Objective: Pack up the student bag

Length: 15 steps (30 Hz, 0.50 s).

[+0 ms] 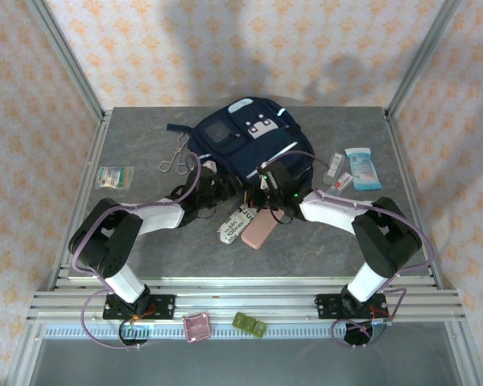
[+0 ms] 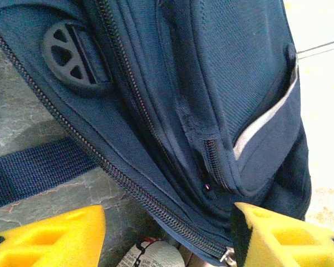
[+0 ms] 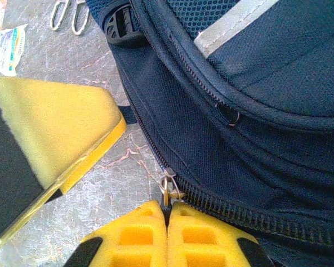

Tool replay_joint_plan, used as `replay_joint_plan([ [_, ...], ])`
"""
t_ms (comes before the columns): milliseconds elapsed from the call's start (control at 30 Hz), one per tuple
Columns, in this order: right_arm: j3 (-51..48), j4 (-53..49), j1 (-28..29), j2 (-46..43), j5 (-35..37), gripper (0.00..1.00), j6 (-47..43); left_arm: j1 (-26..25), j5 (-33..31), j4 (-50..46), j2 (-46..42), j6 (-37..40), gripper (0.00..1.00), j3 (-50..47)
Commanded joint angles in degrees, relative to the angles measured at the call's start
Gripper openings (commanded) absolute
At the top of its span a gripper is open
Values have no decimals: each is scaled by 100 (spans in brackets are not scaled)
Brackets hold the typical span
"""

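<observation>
Right gripper (image 3: pixel 168 207): closed tight, pinching the zipper pull (image 3: pixel 168 187) of the student bag (image 3: pixel 256 111). Left gripper (image 2: pixel 167 233): jaws parted, holding nothing, at the bag's edge.

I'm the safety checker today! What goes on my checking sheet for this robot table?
Surface: grey stone-look table, no spills seen.
Job's things: navy-blue fabric backpack lying at the back middle.
Clutter: metal scissors, pink oblong pouch, light-blue tissue pack, loose around the backpack.
Claws: left claw open beside the backpack; right claw shut on the metal zip pull.
Cables: purple cables looping along both arms.
Surroundings: patterned wallpaper, silver metal frame posts.
</observation>
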Motion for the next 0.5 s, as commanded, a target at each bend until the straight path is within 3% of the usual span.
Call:
replay_joint_plan([
  [0, 149, 283, 81, 15, -112, 0, 0, -104, -246, 175, 106, -206, 62, 86],
  [100, 139, 347, 98, 15, -148, 0, 8, -122, -271, 248, 387, -251, 61, 271],
  [200, 139, 337, 116, 13, -177, 0, 15, -122, -207, 520, 759, -372, 48, 458],
  [267, 145, 245, 116, 5, -160, 0, -21, -80, -159, 564, 962, -315, 10, 625],
  [300, 143, 167, 116, -18, -114, 0, -37, -56, -167, 526, 996, -294, 0, 670],
  [467, 99, -575, 20, -266, 369, 0, -166, 232, -183, 449, 708, -148, 0, 583],
])
